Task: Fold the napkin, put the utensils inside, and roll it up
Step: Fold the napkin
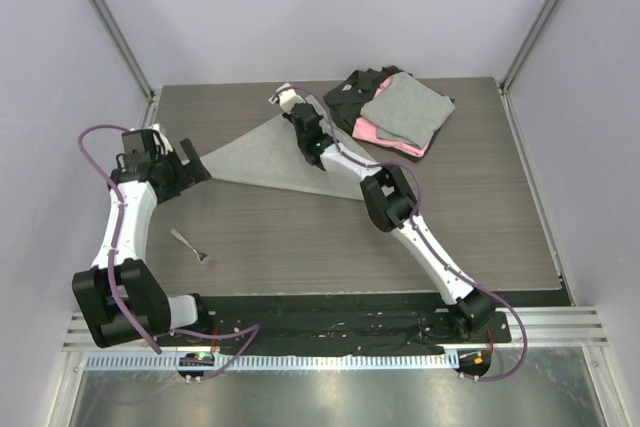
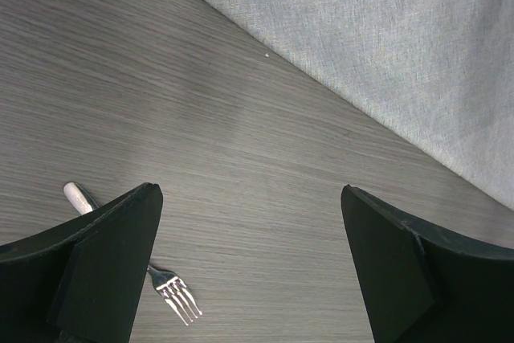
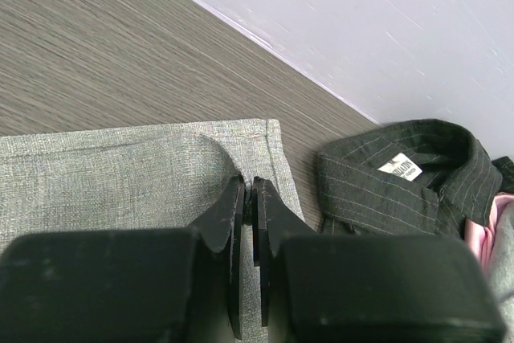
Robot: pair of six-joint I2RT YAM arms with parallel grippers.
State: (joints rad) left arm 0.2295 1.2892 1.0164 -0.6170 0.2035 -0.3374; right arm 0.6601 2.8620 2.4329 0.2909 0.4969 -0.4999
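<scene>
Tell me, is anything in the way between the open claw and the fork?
Nothing visible. The fork lies on the table close to the open left gripper; the napkin is on the gripper's other side.

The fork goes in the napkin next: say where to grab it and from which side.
Best grip the fork mid-handle, from above with jaws across it: it lies flat on the table, so only its narrow sides can be pinched. The open left gripper is nearest.

I have two arms in white shells with black joints, the left arm (image 1: 128,217) and the right arm (image 1: 430,247), and each trails a purple cable (image 1: 88,147). My left gripper (image 2: 249,194) has broad matt-black wedge fingers. My right gripper (image 3: 250,190) has black fingers tapering to thin tips.
</scene>
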